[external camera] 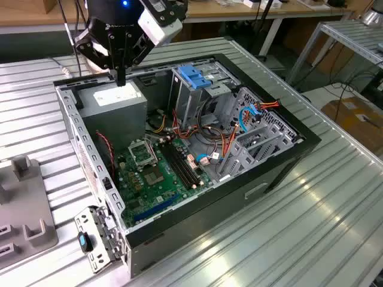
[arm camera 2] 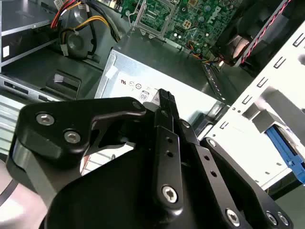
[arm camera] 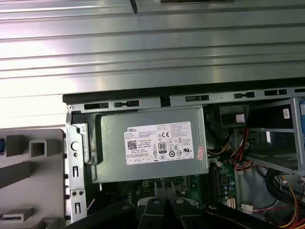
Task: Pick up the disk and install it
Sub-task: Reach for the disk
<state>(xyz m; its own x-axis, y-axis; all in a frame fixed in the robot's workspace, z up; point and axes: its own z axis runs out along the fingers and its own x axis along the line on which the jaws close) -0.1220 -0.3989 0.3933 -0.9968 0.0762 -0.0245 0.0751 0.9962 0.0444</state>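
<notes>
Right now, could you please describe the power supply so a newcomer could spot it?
Find the open computer case on the ribbed metal table. In its corner under the robot's hand sits the power supply: a plain grey box with a white label, unlike the green motherboard beside it.

Shiny ribbed metal table (external camera: 311, 227) around the case (external camera: 263, 182). In the case, matt grey metal supply (arm camera: 109, 143) with white paper label (arm camera: 159, 143); above the case, matt black gripper (arm camera 2: 164, 98).
</notes>
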